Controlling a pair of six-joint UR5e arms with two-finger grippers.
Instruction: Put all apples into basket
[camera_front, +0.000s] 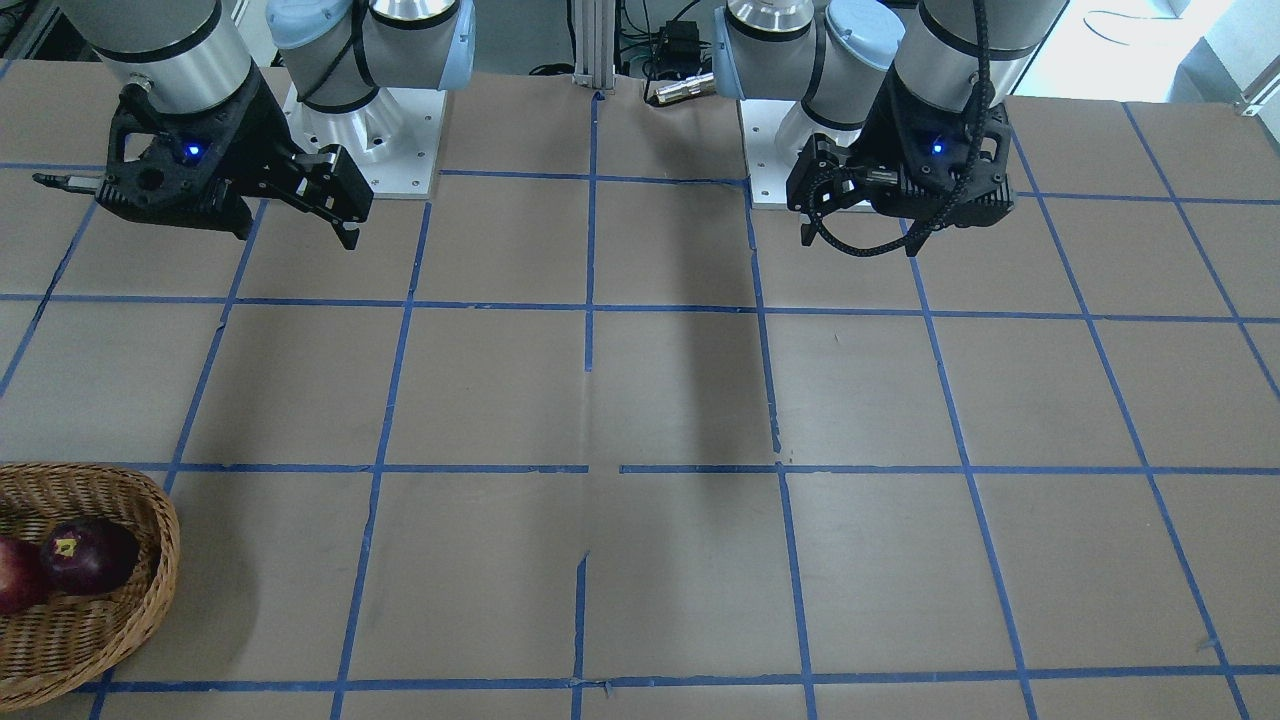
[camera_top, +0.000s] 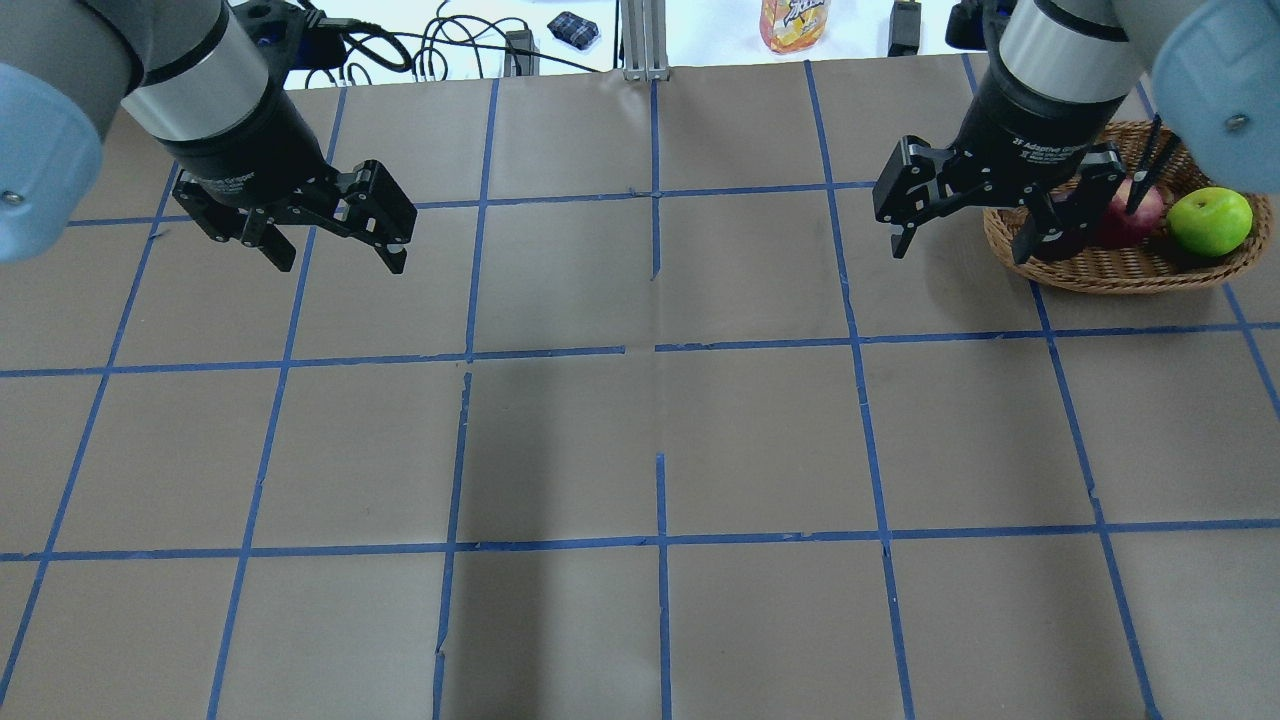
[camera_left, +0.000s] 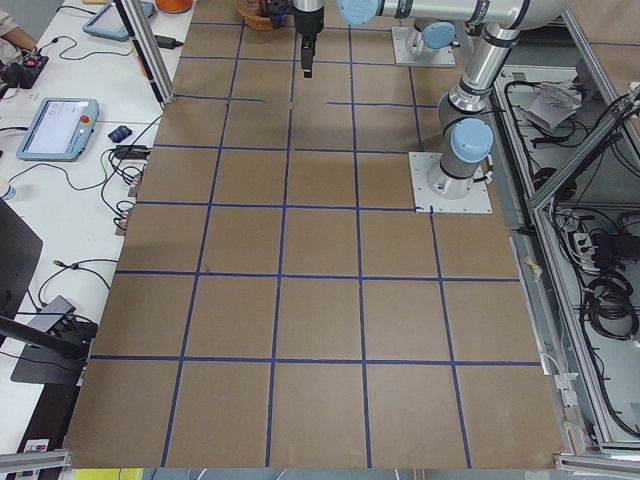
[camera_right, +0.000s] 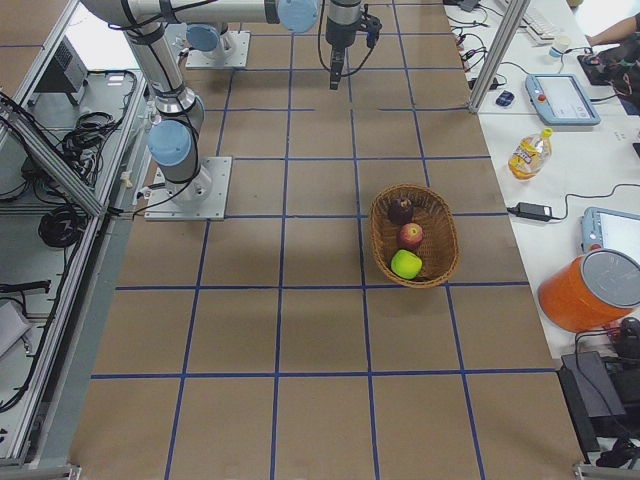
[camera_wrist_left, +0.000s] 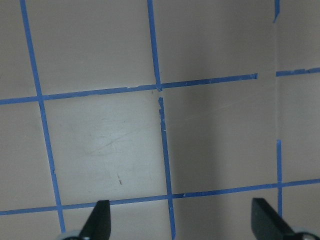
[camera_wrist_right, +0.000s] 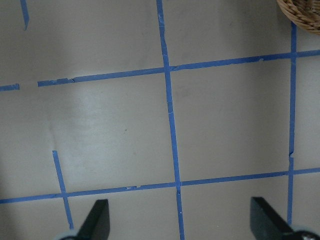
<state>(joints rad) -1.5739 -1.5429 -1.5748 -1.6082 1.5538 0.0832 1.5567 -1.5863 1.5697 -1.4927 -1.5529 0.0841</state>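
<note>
The wicker basket (camera_top: 1120, 272) stands at the far right of the table and holds all three apples. The lime-green apple (camera_top: 1210, 221) and the red apple (camera_top: 1137, 214) show in the overhead view. The maroon apple (camera_front: 88, 555) lies beside the red one (camera_front: 14, 575) in the front-facing view, and all three line up in the right side view (camera_right: 406, 264). My right gripper (camera_top: 960, 252) is open and empty, raised just left of the basket. My left gripper (camera_top: 340, 262) is open and empty, over bare table at the far left.
The table is brown paper with a grid of blue tape lines. The two arm bases (camera_front: 370, 140) stand at the robot's edge. A juice bottle (camera_top: 795, 20) and cables lie beyond the far edge. The basket's rim (camera_wrist_right: 302, 12) shows in the right wrist view's corner.
</note>
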